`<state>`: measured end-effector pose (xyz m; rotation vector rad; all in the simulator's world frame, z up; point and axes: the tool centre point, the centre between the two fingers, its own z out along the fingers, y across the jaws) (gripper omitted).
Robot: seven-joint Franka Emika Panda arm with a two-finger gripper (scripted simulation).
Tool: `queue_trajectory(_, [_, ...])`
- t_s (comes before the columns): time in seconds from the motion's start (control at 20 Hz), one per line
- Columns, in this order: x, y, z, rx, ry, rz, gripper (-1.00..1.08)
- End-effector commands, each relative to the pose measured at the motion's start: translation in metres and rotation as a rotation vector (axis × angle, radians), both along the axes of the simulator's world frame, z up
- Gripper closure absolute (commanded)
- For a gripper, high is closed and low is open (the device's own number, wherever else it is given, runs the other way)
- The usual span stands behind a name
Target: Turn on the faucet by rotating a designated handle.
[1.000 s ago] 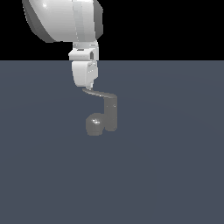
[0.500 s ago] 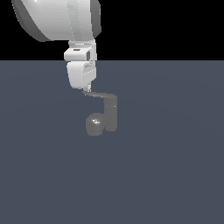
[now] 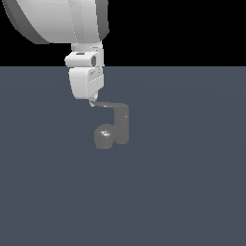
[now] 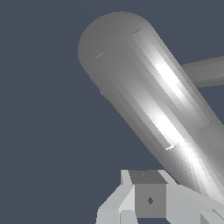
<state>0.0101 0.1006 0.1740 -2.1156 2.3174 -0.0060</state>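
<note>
The faucet (image 3: pixel 121 126) is a small glossy grey post with a rounded lobe (image 3: pixel 104 137) at its base. Its handle (image 3: pixel 108 104), a thin flat lever, projects from the post's top toward the exterior view's left. My gripper (image 3: pixel 91 102) hangs from the white arm with its tip at the handle's free end, touching it or nearly so. The fingers look pressed together with nothing held between them. In the wrist view a glossy grey cylinder of the faucet (image 4: pixel 144 87) runs close past my fingertips (image 4: pixel 148 199); I cannot tell which part it is.
The faucet stands alone on a flat dark blue-grey floor (image 3: pixel 192 192). The bulky white arm (image 3: pixel 57 19) fills the upper part of the exterior view's left.
My gripper has shifted slightly toward the exterior view's left and dropped a little, staying at the handle's free end. The handle's angle looks a little more level.
</note>
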Motion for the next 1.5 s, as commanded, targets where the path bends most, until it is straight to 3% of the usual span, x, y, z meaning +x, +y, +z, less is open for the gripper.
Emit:
queue_trajectory(0.0, [-0.007, -0.005, -0.001, -0.001, 0.003, -0.003, 1.08])
queue_trajectory(1.2, [-0.068, -0.034, -0.001, 0.000, 0.005, -0.001, 1.08])
queue_trajectory(1.3, [-0.065, -0.028, 0.000, 0.002, 0.002, 0.007, 1.08])
queue_trajectory(1.45, [-0.070, -0.044, 0.000, 0.002, 0.002, 0.006, 1.08])
